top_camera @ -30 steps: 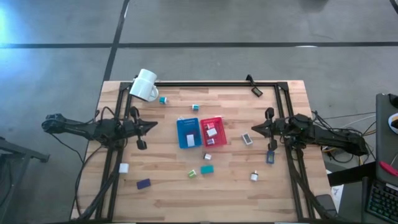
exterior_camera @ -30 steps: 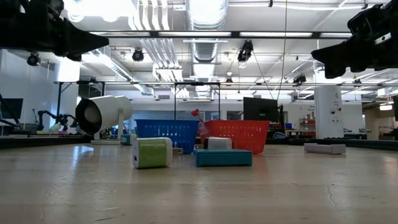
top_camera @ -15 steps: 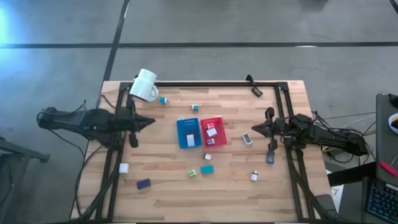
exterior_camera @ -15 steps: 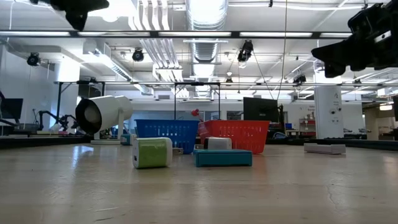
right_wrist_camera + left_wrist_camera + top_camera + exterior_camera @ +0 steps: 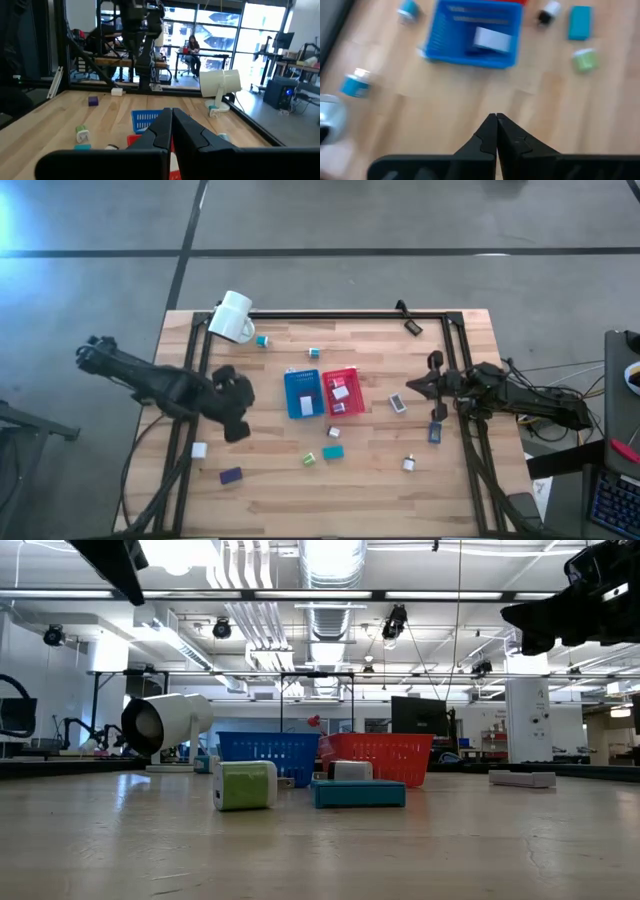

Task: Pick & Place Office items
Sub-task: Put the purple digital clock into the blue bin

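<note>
Office items [image 5: 333, 451] scattered on table [image 5: 270, 500] | no readable labels

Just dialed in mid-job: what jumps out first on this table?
The blue tray and red tray sit side by side at the table's middle, each holding a white item, with small office items scattered around them. A large white lamp-like thing stands at the far left corner. The left tool, shut and empty, hangs just left of the blue tray.

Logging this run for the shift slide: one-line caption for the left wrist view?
Shut left gripper above the wooden table, facing a blue tray holding a white block.
</note>
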Tool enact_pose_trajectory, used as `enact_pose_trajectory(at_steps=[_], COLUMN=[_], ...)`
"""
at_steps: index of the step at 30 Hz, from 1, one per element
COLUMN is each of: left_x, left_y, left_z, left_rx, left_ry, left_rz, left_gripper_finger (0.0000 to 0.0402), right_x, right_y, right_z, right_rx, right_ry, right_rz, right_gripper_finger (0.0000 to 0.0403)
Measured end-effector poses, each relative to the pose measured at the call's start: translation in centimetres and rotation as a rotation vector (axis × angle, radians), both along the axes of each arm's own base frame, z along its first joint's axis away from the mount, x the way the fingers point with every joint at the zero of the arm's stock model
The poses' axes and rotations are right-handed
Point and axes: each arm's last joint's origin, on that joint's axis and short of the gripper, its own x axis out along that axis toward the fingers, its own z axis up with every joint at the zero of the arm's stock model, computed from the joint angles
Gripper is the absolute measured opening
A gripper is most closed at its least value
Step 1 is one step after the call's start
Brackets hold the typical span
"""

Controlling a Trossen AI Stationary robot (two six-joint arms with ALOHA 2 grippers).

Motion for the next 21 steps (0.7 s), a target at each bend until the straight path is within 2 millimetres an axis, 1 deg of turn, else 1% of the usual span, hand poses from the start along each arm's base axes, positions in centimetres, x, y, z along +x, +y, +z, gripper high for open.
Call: enact_pose_trajectory(at_steps=[6, 11, 15, 18, 21], left_x=[-0.1, -0.4, -0.5, -0.5, -0.3], left_y=[-3.8, -6.5, -8.8, -10.3, -11.3], left_z=[-1.3, -2.6, -4.0, -5.3, -6.8], left_rx=[-0.101, -0.132, -0.111, -0.084, -0.083], left_ry=[0.025, 0.046, 0.083, 0.116, 0.174], left_rz=[0.038, 0.086, 0.057, 0.032, 0.056], left_gripper_finger=[0.0007, 0.0030, 0.0068, 0.0110, 0.0160], right_x=[-0.2, -0.2, -0.2, -0.2, -0.2], right_y=[0.0, 0.0, 0.0, 0.0, 0.0], right_z=[1.0, 1.2, 1.2, 1.2, 1.2], right_rx=[-0.008, -0.009, -0.015, -0.012, -0.002], right_ry=[-0.023, -0.027, -0.027, -0.027, -0.028], right_rz=[0.000, -0.001, -0.001, -0.001, 0.001], right_gripper_finger=[0.0009, 0.0008, 0.0008, 0.0008, 0.0008])
